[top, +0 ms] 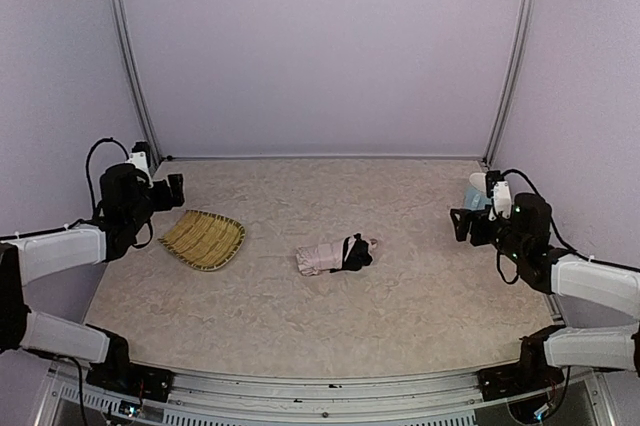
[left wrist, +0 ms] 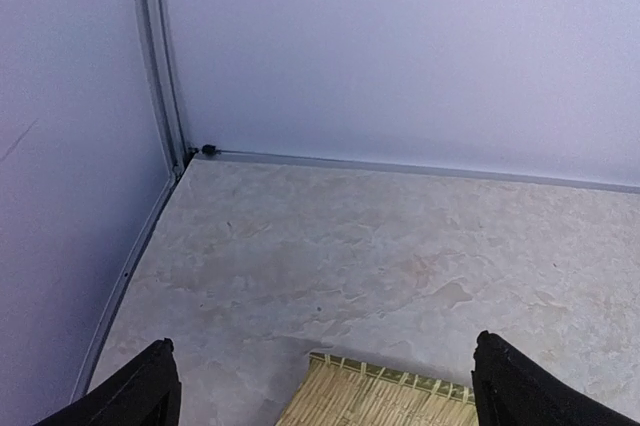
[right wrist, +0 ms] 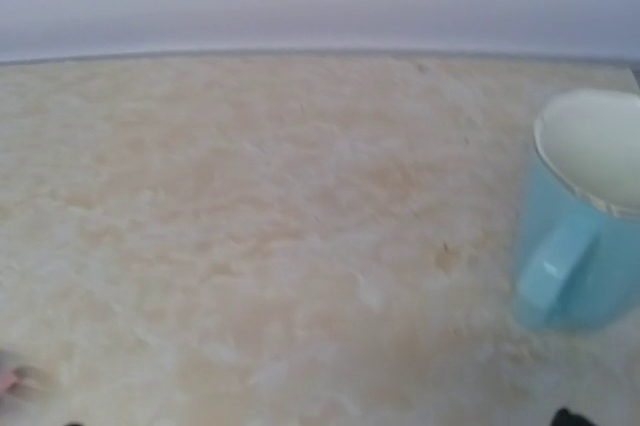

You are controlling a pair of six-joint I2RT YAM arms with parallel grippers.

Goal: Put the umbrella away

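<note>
The umbrella point(top: 335, 254) lies folded in the middle of the table, a pale pink bundle with a black strap and handle end toward the right. My left gripper point(top: 172, 191) hovers at the far left, well away from the umbrella, open with nothing in it. In the left wrist view its black fingers point(left wrist: 140, 391) stand wide apart at the bottom corners, above the edge of the yellow tray. My right gripper point(top: 460, 224) is at the far right, open and empty. In the right wrist view only its fingertips point(right wrist: 570, 416) show, at the bottom edge.
A yellow woven tray point(top: 203, 239) lies left of the umbrella, just right of the left gripper; its far edge shows between the left fingers. A light blue mug point(right wrist: 585, 236) stands by the right gripper, near the back right corner point(top: 476, 194). Walls enclose three sides.
</note>
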